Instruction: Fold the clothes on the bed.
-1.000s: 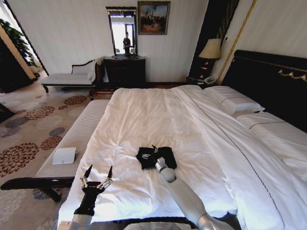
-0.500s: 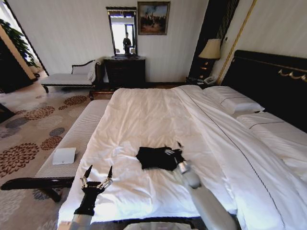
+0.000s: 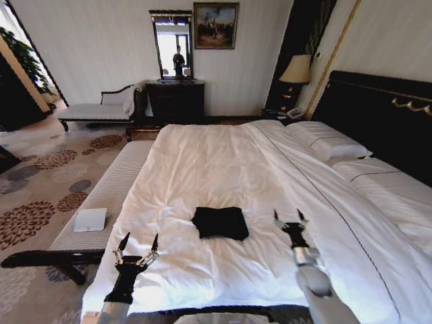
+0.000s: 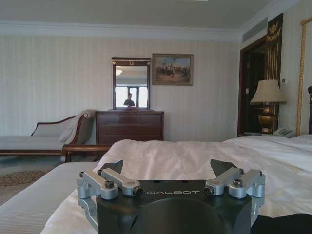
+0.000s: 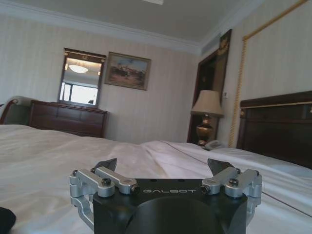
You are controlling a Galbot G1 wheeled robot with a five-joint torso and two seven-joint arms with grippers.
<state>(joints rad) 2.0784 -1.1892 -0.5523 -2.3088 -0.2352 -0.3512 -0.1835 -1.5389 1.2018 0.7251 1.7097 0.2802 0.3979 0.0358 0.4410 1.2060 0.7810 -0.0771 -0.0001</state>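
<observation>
While both grippers hang empty with fingers spread, the right gripper sits low over the duvet just right of the T-shirt, clear of it. Its left twin hovers near the foot edge of the bed, left of the shirt. That shirt lies as a compact black rectangle on the white duvet.

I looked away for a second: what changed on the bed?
The right gripper left the black T-shirt and swung off to its right, fingers open over the duvet. The shirt now lies as a neat folded square. The left gripper and bed stayed put.
</observation>
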